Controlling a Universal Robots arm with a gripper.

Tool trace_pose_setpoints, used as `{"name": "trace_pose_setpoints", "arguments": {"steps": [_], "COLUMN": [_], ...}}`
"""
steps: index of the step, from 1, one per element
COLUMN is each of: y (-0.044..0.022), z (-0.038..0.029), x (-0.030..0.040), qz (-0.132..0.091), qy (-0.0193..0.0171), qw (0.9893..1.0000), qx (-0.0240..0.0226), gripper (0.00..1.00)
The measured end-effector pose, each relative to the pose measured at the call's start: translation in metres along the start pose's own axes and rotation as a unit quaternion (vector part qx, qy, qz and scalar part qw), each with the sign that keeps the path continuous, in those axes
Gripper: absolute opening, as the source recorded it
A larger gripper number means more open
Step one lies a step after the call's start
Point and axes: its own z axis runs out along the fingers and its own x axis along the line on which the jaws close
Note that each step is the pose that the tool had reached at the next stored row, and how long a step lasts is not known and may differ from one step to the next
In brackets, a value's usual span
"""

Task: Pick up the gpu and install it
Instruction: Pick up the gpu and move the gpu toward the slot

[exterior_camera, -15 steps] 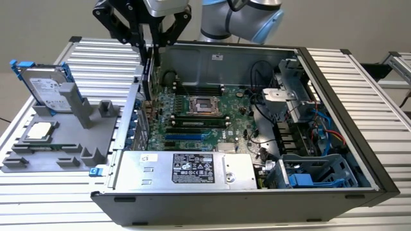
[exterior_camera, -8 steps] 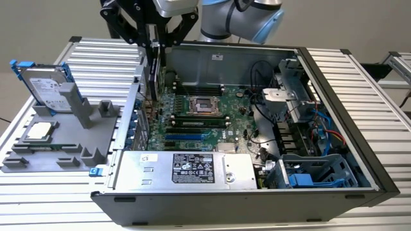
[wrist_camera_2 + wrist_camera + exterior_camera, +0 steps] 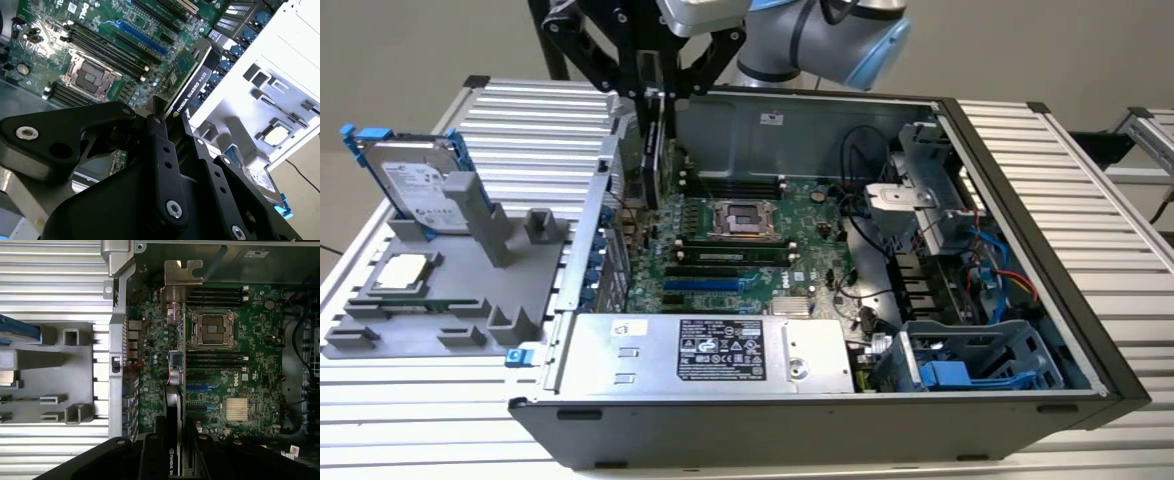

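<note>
Ribbed metal table [image 3: 1067, 150], open computer case [image 3: 787, 435]: the gpu [image 3: 654, 150] is gripped on edge by the closed gripper [image 3: 656, 92] above the motherboard [image 3: 761, 265]; pickup is done, seating is judged outstanding.

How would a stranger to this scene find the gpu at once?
Find the open computer case. Over its motherboard, by its wall on the exterior view's left, the gripper holds the gpu on edge. Unlike the hard drive and CPU chip outside, it is a thin black-and-green card.

Arm [image 3: 834, 35] reaches down, hand [image 3: 654, 92] clamping the gpu [image 3: 650, 150].
</note>
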Motion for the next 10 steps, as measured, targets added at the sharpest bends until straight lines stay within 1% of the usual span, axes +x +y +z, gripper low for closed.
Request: {"name": "trace_pose_setpoints", "arguments": {"steps": [10], "y": [0.0001], "z": [0.0002], "x": [-0.0114], "qz": [0.000], "qy": [0.0000], "qw": [1.0000], "qx": [0.0000], "gripper": [0.00]}}
